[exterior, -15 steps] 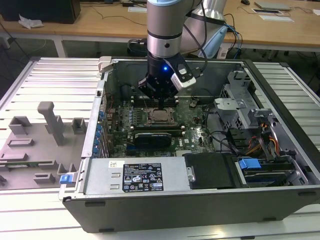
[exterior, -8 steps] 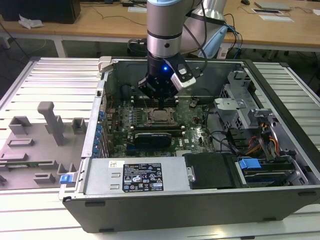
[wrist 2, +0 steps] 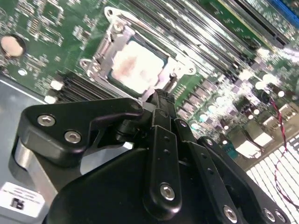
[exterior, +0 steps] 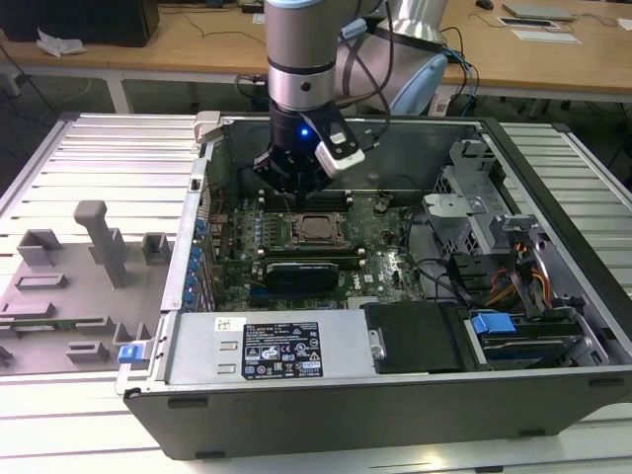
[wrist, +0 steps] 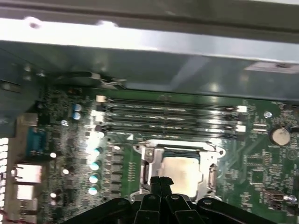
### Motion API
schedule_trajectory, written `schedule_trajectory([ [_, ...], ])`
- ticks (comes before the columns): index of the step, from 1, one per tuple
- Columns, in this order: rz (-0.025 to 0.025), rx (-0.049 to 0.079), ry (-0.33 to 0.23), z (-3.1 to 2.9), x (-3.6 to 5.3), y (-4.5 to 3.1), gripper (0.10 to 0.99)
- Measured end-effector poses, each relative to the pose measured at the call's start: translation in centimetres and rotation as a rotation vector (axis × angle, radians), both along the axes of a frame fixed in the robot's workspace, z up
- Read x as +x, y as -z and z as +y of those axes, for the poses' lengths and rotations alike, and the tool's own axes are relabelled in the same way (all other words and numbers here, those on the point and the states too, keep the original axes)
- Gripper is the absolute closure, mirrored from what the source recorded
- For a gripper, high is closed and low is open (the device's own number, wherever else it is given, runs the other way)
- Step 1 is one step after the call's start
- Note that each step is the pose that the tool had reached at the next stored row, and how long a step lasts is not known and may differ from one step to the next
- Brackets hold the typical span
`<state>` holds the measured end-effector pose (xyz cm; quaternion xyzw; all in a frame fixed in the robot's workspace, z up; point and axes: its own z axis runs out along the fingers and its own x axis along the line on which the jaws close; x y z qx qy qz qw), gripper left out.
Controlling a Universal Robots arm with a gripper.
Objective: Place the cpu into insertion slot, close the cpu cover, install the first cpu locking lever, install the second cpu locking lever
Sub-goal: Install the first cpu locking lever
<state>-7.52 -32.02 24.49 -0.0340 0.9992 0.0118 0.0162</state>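
Note:
The cpu [wrist 2: 138,65] lies flat in its socket on the green motherboard [exterior: 380,247], its silvery top catching the light. In the first wrist view the cpu [wrist: 180,170] shows through the window of the cpu cover [wrist: 148,163]. The cpu cover [wrist 2: 110,44] lies down around the chip. My gripper [exterior: 296,193] hangs just above the socket's edge, inside the open computer case. Its fingers are shut together with nothing seen between them; in both wrist views the gripper [wrist 2: 161,97] [wrist: 161,181] has its tips at the socket's rim, beside a thin metal lever [wrist 2: 174,80].
Memory slots [wrist: 168,116] run along one side of the socket. The case walls [exterior: 553,168] surround the board; a drive cage [exterior: 469,212] and cables [exterior: 523,286] sit at the exterior view's right. A power supply [exterior: 272,346] lies in front. Grey fixtures [exterior: 99,242] stand outside on the exterior view's left.

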Motion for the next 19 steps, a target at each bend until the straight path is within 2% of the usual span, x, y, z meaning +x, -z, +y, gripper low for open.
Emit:
schedule_trajectory([
  [2,0.0,0.0,0.0,0.14,-0.89,0.0,0.98],
  [12,-0.0007,0.0,0.0,0.43,-3.5,0.0,0.98],
  [14,-0.0141,0.007,0.0,0.49,-3.8,0.0,0.98],
  [15,-0.0181,0.007,0.0,0.53,-3.85,-0.04,0.98],
  [16,-0.0233,0.007,0.0,0.55,-3.87,-0.25,0.98],
  [19,-0.0345,0.007,0.0,0.55,-3.87,-1.02,0.98],
])
